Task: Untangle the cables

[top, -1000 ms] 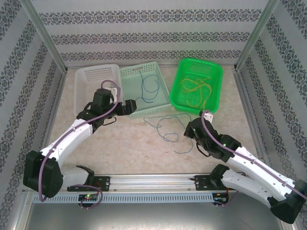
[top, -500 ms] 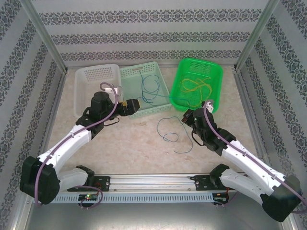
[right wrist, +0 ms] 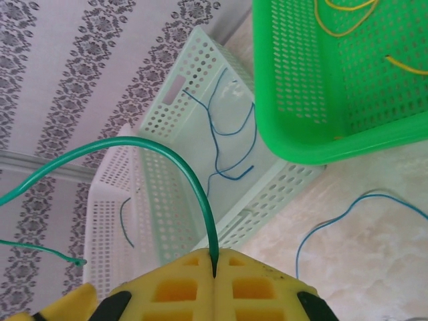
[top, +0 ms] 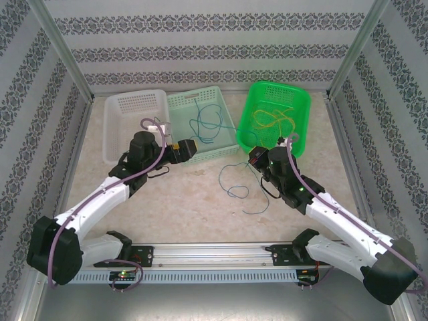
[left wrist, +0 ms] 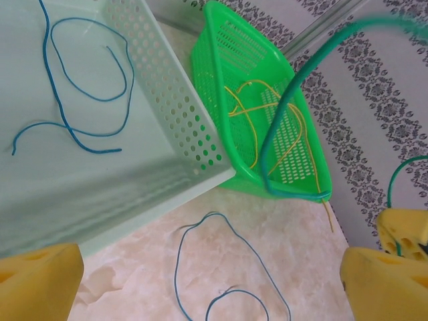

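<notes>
My right fingers [right wrist: 180, 291] are pressed together on a green cable [right wrist: 210, 244]. It stands up from between the yellow pads, bends over to the left in a high arc and runs out of the right wrist view. In the top view these fingers hang just beside the near left corner of the green basket [top: 281, 84].

My left fingers [left wrist: 40, 284] stand wide apart with nothing between them, at the near left corner of the mint basket [top: 214, 152]. From the left wrist I see the same green cable crossing in the air in front of the green basket, from the upper right down toward its near rim.

Yellow cables [top: 274, 124] lie loosely curled inside the green basket, and one yellow end pokes out at its near corner. Blue cables [top: 208, 124] lie in open curls on the floor of the mint basket. One more blue cable [top: 234, 184] lies in loops on the worktop [top: 180, 200] between the two arms, near both baskets but apart from them.

In the white basket [top: 137, 95] there is one short dark cable [right wrist: 124, 221]. It looks dark green to me, but it is too thin for me to be sure of the colour.
</notes>
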Robot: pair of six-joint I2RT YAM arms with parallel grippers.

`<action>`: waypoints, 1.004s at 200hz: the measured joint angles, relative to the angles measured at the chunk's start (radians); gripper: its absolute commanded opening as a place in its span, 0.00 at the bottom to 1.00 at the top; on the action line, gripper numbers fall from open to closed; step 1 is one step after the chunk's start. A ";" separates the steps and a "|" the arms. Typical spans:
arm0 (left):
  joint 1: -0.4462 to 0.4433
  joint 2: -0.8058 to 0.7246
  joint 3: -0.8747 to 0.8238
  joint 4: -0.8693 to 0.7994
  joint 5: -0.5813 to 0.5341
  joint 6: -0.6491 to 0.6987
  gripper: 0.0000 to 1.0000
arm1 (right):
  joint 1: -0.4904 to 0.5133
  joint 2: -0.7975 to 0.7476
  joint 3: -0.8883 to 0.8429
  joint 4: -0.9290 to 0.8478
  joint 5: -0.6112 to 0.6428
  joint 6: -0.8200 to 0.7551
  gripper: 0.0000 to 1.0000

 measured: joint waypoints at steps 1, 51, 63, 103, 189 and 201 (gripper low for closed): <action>-0.001 0.001 0.000 0.000 0.000 0.000 0.98 | 0.000 0.000 0.000 0.001 0.000 0.000 0.00; -0.018 0.012 0.024 0.002 -0.020 0.004 0.98 | 0.008 0.002 0.000 0.031 -0.020 0.032 0.00; -0.018 0.016 0.039 0.002 -0.026 0.008 0.97 | 0.015 0.007 0.000 0.041 -0.021 0.045 0.00; -0.018 0.058 0.084 0.021 -0.026 0.013 0.90 | 0.032 0.010 -0.006 0.083 -0.021 0.077 0.00; -0.023 0.099 0.193 -0.090 -0.108 0.164 0.07 | 0.048 0.010 0.003 -0.016 -0.076 0.040 0.00; -0.023 0.102 0.237 -0.169 -0.137 0.243 0.05 | 0.044 0.002 0.022 -0.102 -0.077 0.000 0.00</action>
